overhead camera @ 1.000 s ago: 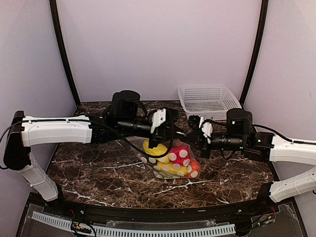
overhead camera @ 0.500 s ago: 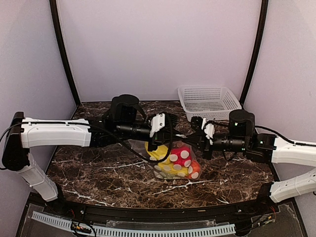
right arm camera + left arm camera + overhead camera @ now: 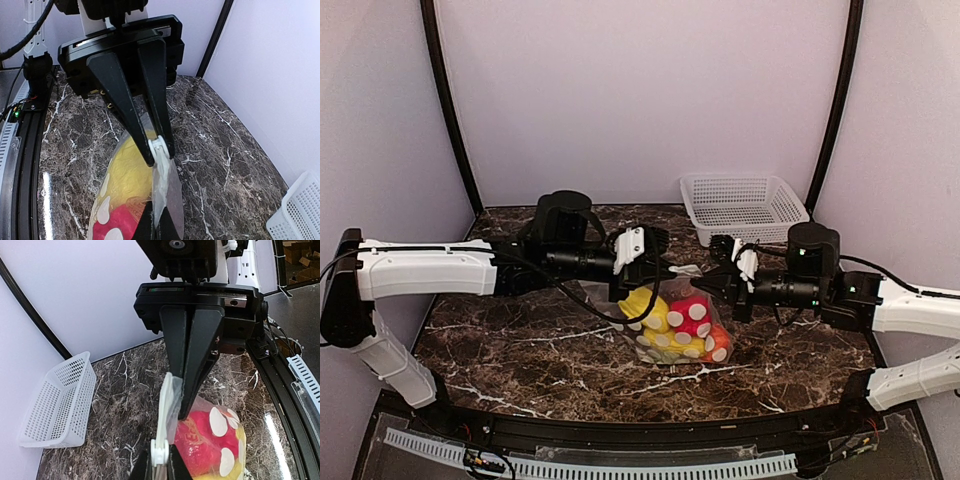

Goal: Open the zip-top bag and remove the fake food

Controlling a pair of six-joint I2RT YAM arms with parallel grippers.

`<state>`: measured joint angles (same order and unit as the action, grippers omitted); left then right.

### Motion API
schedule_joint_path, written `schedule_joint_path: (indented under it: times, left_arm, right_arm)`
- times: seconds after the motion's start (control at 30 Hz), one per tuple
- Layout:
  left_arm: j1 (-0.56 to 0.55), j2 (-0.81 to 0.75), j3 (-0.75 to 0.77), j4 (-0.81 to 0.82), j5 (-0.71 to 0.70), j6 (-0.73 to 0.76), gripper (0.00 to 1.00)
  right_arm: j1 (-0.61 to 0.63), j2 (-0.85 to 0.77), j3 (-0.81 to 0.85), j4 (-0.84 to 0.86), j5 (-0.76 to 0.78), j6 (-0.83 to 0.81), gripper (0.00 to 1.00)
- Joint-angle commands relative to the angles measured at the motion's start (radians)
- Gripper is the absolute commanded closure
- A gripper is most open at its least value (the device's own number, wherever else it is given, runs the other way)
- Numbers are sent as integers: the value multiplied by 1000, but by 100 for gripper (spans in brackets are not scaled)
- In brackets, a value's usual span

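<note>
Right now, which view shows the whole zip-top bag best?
Top external: the whole zip-top bag is in frame, with the fake food visible through it. Each wrist view shows only its upper edge and part of the contents.

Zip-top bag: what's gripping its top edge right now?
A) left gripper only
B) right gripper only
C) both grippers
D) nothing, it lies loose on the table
C: in the wrist views, the left gripper and the right gripper face each other, each pinched shut on the top strip of the zip-top bag.
</note>
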<state>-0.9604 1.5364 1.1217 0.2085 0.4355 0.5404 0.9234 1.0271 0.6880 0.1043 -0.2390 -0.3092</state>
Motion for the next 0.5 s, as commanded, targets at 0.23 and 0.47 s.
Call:
schedule_joint_path:
  times: [0.23, 0.47]
  left_arm:
    - [64, -101, -111, -22, -55, -26, 96]
    - [115, -156, -193, -6, -97, -65, 96]
  right_arm:
    - [-5, -75, -31, 54, 66, 9, 100]
    - [-10, -120, -77, 87, 165, 31, 100]
